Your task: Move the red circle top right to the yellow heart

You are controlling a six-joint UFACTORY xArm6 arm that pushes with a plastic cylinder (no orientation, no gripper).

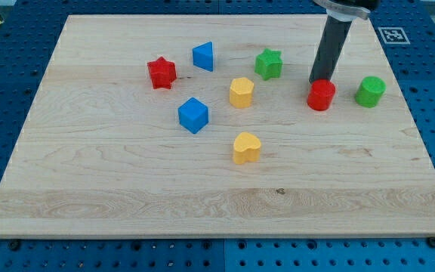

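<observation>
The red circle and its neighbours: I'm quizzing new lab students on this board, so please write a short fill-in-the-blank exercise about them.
1. My tip sits just at the top-left edge of the ____ circle.
2. The block on the view's right of that circle is a ____ circle.
3. The yellow heart lies toward the view's ____ from the blue cube.
4. The red star is on the view's left of the ____ triangle-like block.

Missing words: red; green; right; blue
</observation>
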